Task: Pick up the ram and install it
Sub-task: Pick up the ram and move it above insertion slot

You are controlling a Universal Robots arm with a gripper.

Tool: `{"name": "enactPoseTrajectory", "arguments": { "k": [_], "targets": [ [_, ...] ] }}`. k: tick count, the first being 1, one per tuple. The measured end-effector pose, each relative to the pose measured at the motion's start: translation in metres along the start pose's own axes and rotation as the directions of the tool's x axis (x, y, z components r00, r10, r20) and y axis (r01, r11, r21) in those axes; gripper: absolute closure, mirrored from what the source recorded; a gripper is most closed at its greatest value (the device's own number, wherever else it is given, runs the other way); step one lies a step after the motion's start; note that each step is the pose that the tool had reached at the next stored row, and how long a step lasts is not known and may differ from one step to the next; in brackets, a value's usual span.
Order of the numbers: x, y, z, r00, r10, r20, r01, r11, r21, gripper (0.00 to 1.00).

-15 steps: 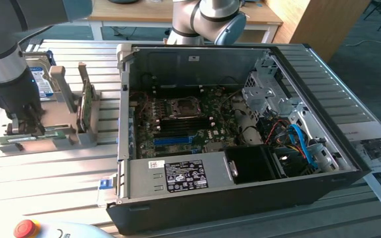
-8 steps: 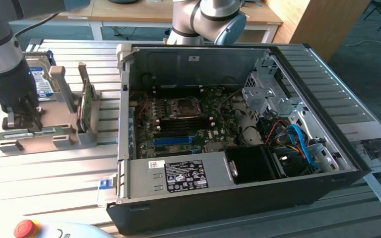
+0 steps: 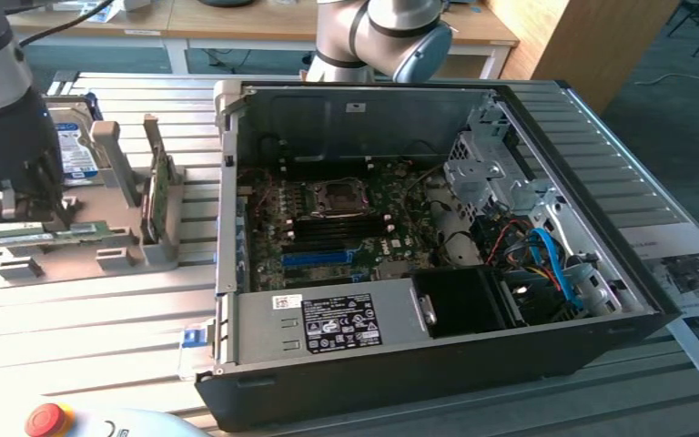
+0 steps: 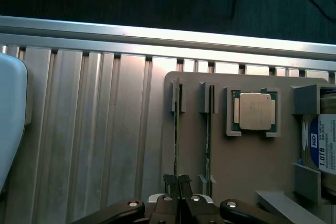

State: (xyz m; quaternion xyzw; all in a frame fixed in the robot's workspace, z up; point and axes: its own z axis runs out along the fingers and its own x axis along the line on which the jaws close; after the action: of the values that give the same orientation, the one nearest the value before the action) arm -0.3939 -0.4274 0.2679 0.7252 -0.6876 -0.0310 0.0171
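Exterior view, closest: red stop button [image 3: 48,419] at the front edge of the slatted table [image 3: 70,319]. Next back, open PC case [image 3: 447,346], lying on its side, with motherboard [image 3: 338,218] exposed inside. To the exterior view's left of the case, grey holder [image 3: 119,250] on the table. The ram [image 3: 28,238] is held on edge above the holder's front slot, white label strip facing the camera. Tool [image 3: 48,221] comes down from above, pressed together on the ram's top edge. Wrist view agrees: tool [image 4: 179,181] pinching the thin ram [image 4: 177,135], seen edge-on, far end above a slot post. A second green stick [image 4: 210,129] sits in the neighbouring slot, then the CPU [image 4: 255,111] in its pocket. Green card [image 3: 149,196] upright in the holder beyond the ram, hard drive [image 3: 76,150] with blue label behind it. Farthest: arm base [image 3: 380,36] behind the case.
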Motion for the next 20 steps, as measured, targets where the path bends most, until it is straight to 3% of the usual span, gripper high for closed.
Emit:
{"name": "enactPoseTrajectory", "arguments": {
  "k": [20],
  "targets": [
    [-0.001, -0.0001, -0.0568, 0.9995, 0.002, -0.0323, -0.002, 0.9999, -0.0097, 0.88]
  ]
}}
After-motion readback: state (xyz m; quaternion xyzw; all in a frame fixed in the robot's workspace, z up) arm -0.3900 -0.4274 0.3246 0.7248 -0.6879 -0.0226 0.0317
